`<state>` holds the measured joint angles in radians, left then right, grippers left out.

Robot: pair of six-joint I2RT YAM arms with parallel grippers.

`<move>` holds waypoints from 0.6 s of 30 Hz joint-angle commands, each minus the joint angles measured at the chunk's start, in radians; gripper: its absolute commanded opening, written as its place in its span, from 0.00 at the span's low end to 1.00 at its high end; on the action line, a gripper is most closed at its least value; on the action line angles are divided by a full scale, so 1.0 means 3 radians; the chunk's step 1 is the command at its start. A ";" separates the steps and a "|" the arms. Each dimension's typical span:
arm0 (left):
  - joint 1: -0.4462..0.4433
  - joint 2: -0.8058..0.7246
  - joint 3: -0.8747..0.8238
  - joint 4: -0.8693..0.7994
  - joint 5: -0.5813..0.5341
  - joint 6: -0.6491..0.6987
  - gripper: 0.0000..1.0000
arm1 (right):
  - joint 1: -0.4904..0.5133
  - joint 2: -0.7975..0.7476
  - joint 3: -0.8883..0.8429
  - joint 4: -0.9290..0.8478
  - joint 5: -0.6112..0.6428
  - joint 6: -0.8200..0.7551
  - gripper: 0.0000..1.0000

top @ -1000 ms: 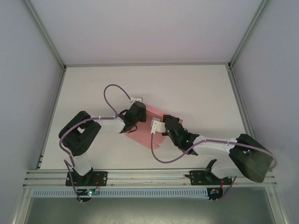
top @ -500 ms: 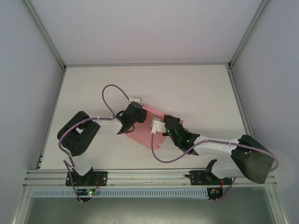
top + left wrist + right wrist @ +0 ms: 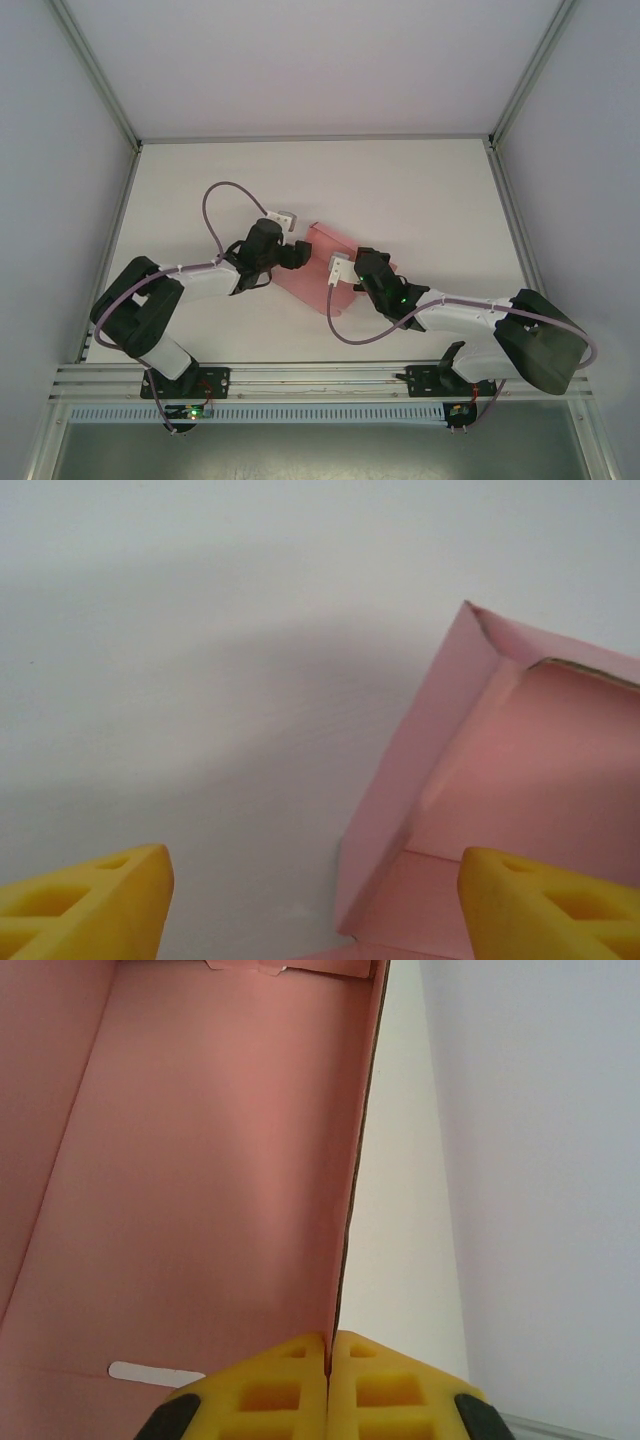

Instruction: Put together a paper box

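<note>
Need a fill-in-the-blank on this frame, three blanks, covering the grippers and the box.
1. The right gripper is shut on a panel edge of the ___ paper box.
2. The left gripper sits at the box's corner with its jaws ___.
3. The fingers of both grippers are ___ in colour.

Missing words: pink; open; yellow.

The paper box (image 3: 310, 268) is thin, plain pink card, partly folded, with its open side up. In the top view it lies near the table's middle, a little toward 6 o'clock, turned so that one corner points to 12 o'clock and another to 6. The left wrist view shows a side wall creased upward, with a tucked flap at its far corner. In the right wrist view another wall stands upright, its edge pinched by the right gripper (image 3: 328, 1345). A small slot (image 3: 155, 1372) is cut near 7 o'clock.
</note>
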<state>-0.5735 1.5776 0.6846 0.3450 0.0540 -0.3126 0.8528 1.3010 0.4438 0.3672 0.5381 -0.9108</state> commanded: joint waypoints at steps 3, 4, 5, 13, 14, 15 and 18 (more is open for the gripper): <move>0.0030 -0.0019 0.0051 0.0032 0.0088 0.0145 0.75 | -0.0021 0.0015 -0.0038 -0.0207 0.0004 -0.0023 0.00; 0.0026 0.0008 0.0087 0.0031 0.0082 0.0157 0.74 | -0.0024 0.0010 -0.0033 -0.0196 -0.0014 -0.0032 0.00; 0.0027 0.0054 0.0140 0.0033 0.0076 0.0176 0.72 | -0.0021 0.0004 -0.0030 -0.0187 -0.0032 -0.0032 0.00; 0.0029 0.0438 0.0502 -0.0052 0.0045 0.0299 0.60 | -0.0021 0.0004 -0.0007 -0.0167 -0.0100 -0.0091 0.00; 0.0030 0.0491 0.0535 -0.0058 0.0054 0.0314 0.56 | -0.0021 0.0004 -0.0002 -0.0166 -0.0109 -0.0099 0.00; 0.0030 0.0525 0.0562 -0.0057 0.0053 0.0330 0.52 | -0.0023 0.0004 0.0003 -0.0172 -0.0111 -0.0101 0.00; 0.0031 0.0594 0.0595 -0.0071 -0.0028 0.0334 0.44 | -0.0022 -0.0002 0.0014 -0.0182 -0.0116 -0.0127 0.00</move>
<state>-0.5747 1.7344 0.8406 0.3435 0.0795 -0.2382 0.8524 1.3010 0.4442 0.3668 0.5304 -0.9226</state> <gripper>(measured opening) 0.443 0.061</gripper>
